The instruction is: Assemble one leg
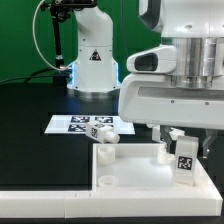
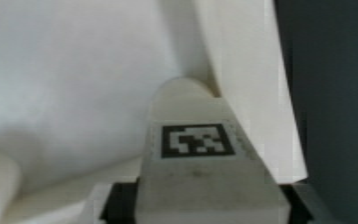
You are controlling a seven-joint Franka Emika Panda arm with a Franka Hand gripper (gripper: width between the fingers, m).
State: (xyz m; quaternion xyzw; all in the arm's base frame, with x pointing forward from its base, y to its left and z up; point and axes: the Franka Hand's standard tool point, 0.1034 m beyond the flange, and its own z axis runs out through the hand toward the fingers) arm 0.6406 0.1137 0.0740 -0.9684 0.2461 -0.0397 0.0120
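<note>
Claw closed on leg, long axis upright, narrow end down, directly over panel corner at exterior view's right.

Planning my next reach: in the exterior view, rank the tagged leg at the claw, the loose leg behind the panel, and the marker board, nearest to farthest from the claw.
1. Tagged leg, right at the claw, exterior view's right.
2. Loose leg, behind the panel, toward centre.
3. Marker board, farther to the exterior view's left.
</note>
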